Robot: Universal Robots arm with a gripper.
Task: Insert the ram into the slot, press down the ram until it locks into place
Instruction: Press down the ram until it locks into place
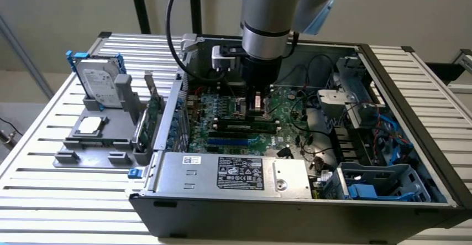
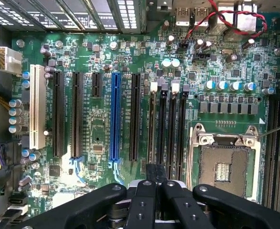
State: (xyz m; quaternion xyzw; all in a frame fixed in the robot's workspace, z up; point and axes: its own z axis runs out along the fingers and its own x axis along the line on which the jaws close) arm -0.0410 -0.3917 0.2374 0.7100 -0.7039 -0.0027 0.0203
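Note:
The ram, a green stick with dark chips, stands upright in a black slot on the motherboard inside the open case. My gripper hangs straight down just behind its top edge, and I cannot tell whether they touch. In the wrist view the black fingers meet at their tips, so the gripper is shut with nothing visible between them. The tips sit over one end of the parallel black memory slots. The slot beside the expansion slots shows a thin brownish line, possibly the ram's edge.
A square metal CPU socket lies beside the memory slots, a blue slot on their other side. The power supply fills the case front. Cables and a drive cage crowd the exterior view's right. A hard drive stands outside.

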